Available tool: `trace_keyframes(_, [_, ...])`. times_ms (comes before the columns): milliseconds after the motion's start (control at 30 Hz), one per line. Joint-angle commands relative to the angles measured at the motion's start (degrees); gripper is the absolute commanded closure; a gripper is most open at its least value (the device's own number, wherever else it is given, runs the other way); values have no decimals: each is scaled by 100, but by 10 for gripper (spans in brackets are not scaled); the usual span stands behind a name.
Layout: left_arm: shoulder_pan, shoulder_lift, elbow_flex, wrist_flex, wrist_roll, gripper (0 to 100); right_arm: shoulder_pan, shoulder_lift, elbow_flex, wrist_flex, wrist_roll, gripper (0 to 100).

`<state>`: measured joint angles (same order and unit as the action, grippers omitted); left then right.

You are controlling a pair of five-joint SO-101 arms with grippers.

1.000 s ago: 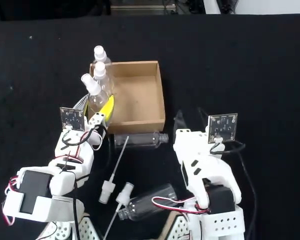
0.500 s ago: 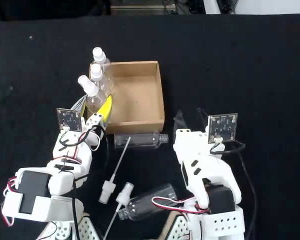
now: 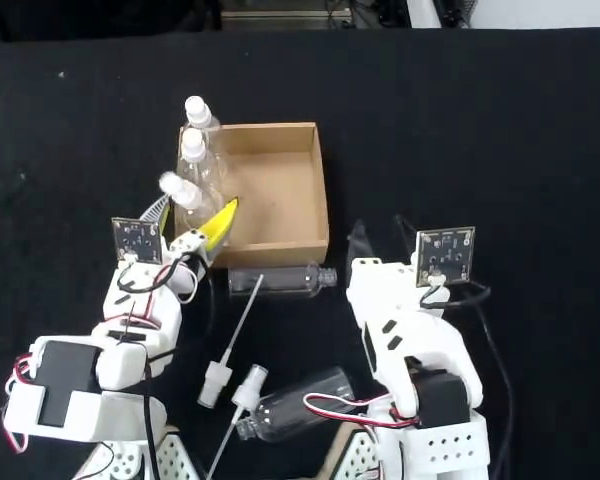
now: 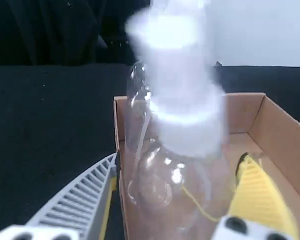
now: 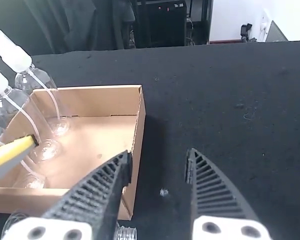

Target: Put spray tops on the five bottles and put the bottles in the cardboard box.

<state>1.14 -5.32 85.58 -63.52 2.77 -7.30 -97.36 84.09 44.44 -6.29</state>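
— How much room is there around the brown cardboard box (image 3: 280, 185)?
— The black table (image 3: 480, 130) runs wide toward its far and right edges. Three clear plastic bottles with white spray tops (image 3: 202, 160) crowd the box's left wall.
— And the left gripper (image 4: 179, 162)?
— Unclenched. Its grey and yellow fingers straddle the nearest capped bottle (image 4: 160, 190) at the box's near left corner.
— The right gripper (image 5: 159, 155)?
— Partly open, holding nothing, off the box's near right corner. A capless clear bottle (image 3: 280, 279) lies along the near wall.

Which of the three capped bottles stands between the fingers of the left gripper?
The capped bottle nearest the arms; the other two stand behind it, beyond the left gripper.
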Motion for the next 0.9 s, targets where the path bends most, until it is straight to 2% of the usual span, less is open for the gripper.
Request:
trace_keyframes(0, [-48, -70, 75, -97, 9, 651, 70, -119, -57, -176, 9, 840])
trace_keyframes(300, [-75, -123, 119, -97, 9, 651, 62, -119, -57, -176, 9, 840])
trace_keyframes(500, [-75, -1275, 629, 18, -18, 651, 62, -119, -57, -176, 9, 840])
trace_keyframes(633, [-127, -2321, 690, 1310, -26, 651, 62, -119, -57, -176, 9, 840])
trace_keyframes(867, [-180, -4826, 462, 4563, 0, 650, 88, -119, -48, -176, 9, 840])
